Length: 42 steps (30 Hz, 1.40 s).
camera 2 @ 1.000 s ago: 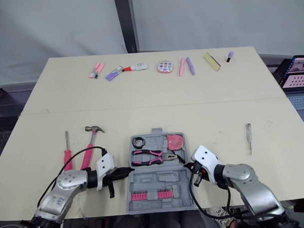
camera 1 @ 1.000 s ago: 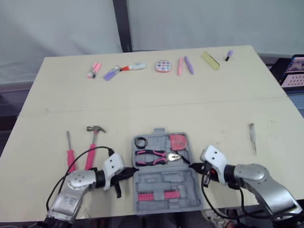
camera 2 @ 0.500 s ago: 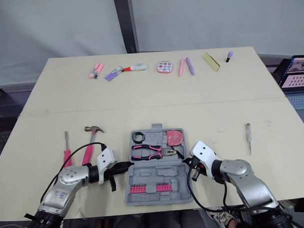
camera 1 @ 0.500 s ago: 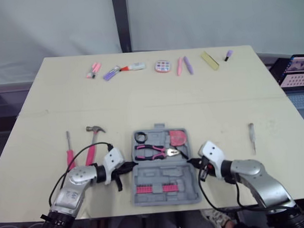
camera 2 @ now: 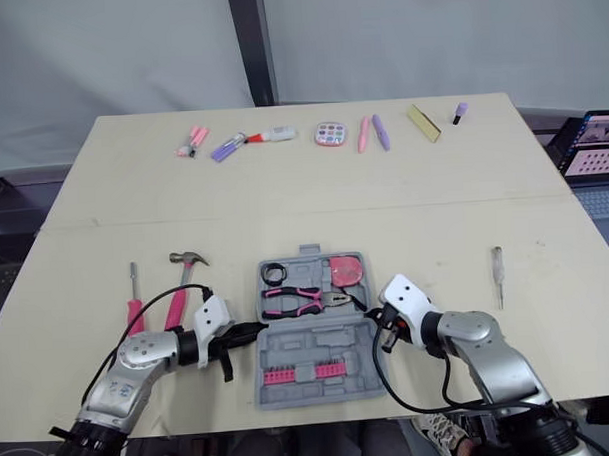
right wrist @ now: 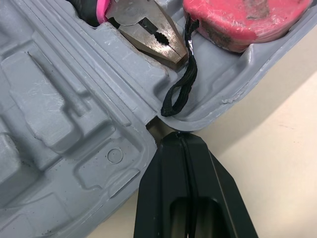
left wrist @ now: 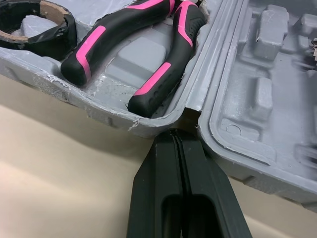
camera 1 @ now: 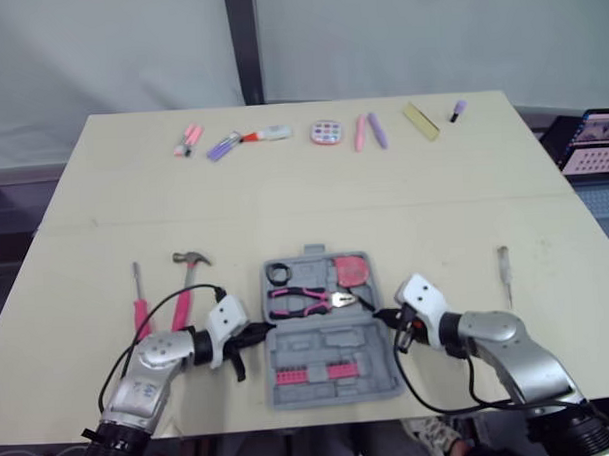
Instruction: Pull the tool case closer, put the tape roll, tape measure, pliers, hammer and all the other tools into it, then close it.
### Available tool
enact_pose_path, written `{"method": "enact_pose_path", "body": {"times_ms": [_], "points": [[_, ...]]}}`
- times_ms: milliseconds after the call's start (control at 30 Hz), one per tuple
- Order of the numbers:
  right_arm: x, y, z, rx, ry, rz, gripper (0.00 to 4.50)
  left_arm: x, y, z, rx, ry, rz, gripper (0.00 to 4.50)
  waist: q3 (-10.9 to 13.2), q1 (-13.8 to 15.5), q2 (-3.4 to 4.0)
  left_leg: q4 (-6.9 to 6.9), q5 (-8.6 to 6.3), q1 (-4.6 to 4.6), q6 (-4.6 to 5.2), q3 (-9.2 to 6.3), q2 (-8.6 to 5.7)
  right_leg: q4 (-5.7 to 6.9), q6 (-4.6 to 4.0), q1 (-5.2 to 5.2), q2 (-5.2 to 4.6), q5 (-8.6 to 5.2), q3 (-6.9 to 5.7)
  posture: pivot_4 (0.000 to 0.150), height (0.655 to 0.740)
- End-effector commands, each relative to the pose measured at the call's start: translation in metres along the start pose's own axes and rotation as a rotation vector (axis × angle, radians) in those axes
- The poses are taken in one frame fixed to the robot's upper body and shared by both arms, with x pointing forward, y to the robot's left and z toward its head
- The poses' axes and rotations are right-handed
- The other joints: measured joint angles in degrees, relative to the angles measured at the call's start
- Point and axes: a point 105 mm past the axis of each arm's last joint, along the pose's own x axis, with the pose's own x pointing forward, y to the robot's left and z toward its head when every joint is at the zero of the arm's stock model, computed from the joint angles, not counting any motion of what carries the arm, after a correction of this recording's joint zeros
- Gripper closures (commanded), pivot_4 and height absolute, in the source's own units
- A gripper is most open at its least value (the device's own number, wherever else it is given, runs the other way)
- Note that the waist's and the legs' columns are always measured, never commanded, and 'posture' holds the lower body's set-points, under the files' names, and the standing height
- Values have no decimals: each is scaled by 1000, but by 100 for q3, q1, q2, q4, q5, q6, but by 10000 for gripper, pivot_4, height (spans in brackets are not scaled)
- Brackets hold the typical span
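– Counting them off: the tape roll (camera 1: 279, 274), pliers (camera 1: 307, 299) and tape measure (camera 1: 352, 270) sat inside the open tool case (camera 1: 339, 343), near the tabletop's (camera 1: 313, 198) front edge.
– The hammer (camera 1: 186, 282), pink screwdriver (camera 1: 140, 306) and slim screwdriver (camera 1: 505, 271) lay outside; lid not shut.
– The left end effector (camera 1: 258, 333) and right end effector (camera 1: 381, 316) were each pressed together, tips at the case's hinge notches. No legible writing.

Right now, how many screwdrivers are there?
2: a pink-handled screwdriver left of the hammer, and a small pale screwdriver right of the tool case. Others may hide inside it.
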Motion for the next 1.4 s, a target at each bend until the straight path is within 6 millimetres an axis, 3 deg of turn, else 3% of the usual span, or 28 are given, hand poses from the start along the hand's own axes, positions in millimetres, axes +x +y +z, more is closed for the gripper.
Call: {"method": "enact_pose_path", "body": {"times_ms": [33, 300, 1400], "points": [[6, 5, 7, -15, -30, 18, 44808, 2, 6, 10, 19, -40, 27, 44675, 0, 0, 0, 0, 0, 0, 0, 0, 0, 0, 0, 0, 0, 0, 0, 1500, 7400], [8, 2, 9, -17, -33, 12, 44808, 4, 13, 13, 3, -59, 53, 44675, 0, -4, 0, 0, 0, -3, 0, 0, -1, 5, 0, -5, 0, 0, -1, 1500, 7400], [6, 1, 1, -11, -5, 4, 44808, 1, 8, 11, -1, -50, 46, 44675, 0, -15, 0, 0, 0, -6, 0, 0, -1, 5, 0, -6, 0, 0, -2, 1500, 7400]]}}
